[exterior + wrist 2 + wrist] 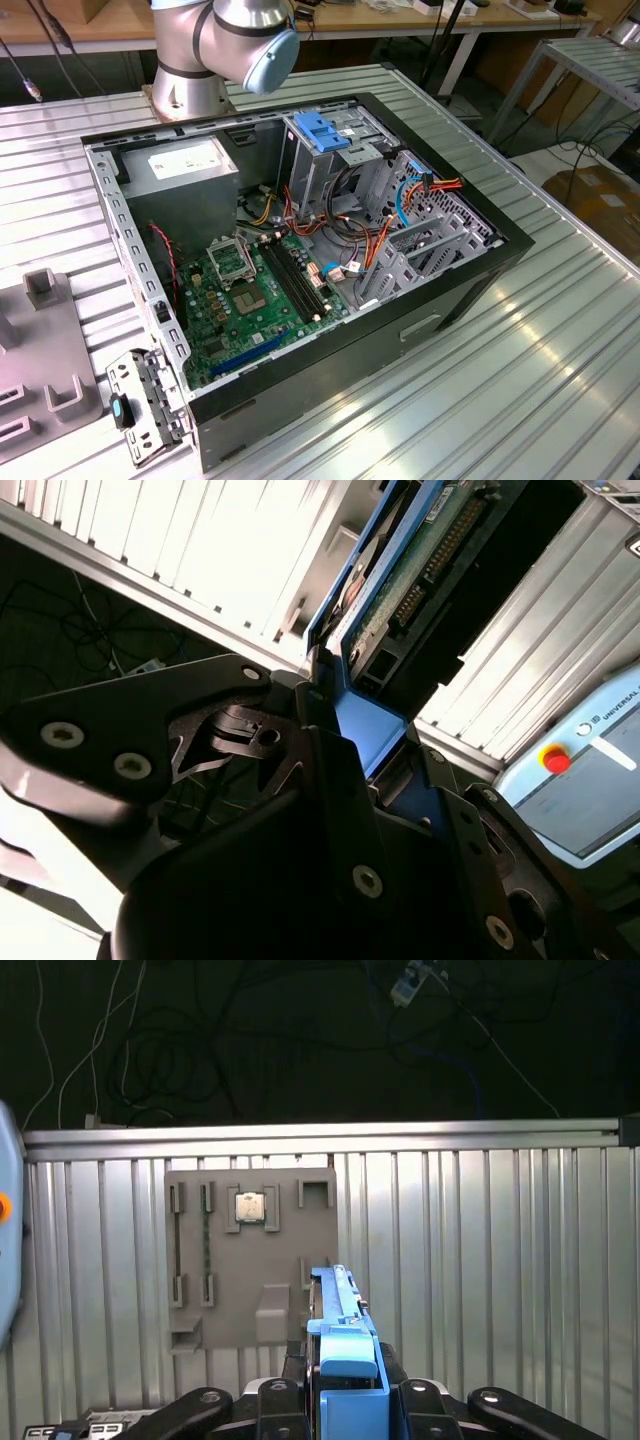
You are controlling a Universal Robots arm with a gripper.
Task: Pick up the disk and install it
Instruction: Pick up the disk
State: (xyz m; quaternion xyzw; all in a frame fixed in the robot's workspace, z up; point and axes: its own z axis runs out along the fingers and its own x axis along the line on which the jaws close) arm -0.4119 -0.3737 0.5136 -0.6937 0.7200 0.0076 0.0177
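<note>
While the gripper (pixel 345 1375) is clamped on the disk (pixel 338 1300), the disk sits edge-on between the black fingers (pixel 275 1395), with its blue carrier rail pinched at the jaws. The drive is off the surface, held above the ribbed metal table (pixel 480 1280).

Second wrist view: same grip (pixel 345 695). The disk (pixel 400 575) shows its green circuit-board underside and connector row, with blue rail along the edge. A light-blue teach pendant (pixel 600 800) with a red stop button (pixel 556 760) lies on the table beyond it.

First wrist view: past the disk is a grey fixture plate (pixel 225 1280) flat on the table, with a small square chip (pixel 250 1207) seated in one of its pockets. Beyond the table edge is dark floor with cables.

Exterior view:
- open computer case (pixel 300 385) at frame centre, lying on its side on the table (pixel 540 370)
- arm (pixel 225 40) base at 12 o'clock of the case
- power supply (pixel 180 170) at 10 o'clock inside the case
- metal drive cage (pixel 345 170) at 12 o'clock inside the case, blue latch (pixel 322 130) on top
- motherboard (pixel 240 300) at 7 o'clock inside the case
- fixture plate (pixel 35 340) at 9 o'clock of the case, apart from it

The disk is not yet in the cage.
</note>
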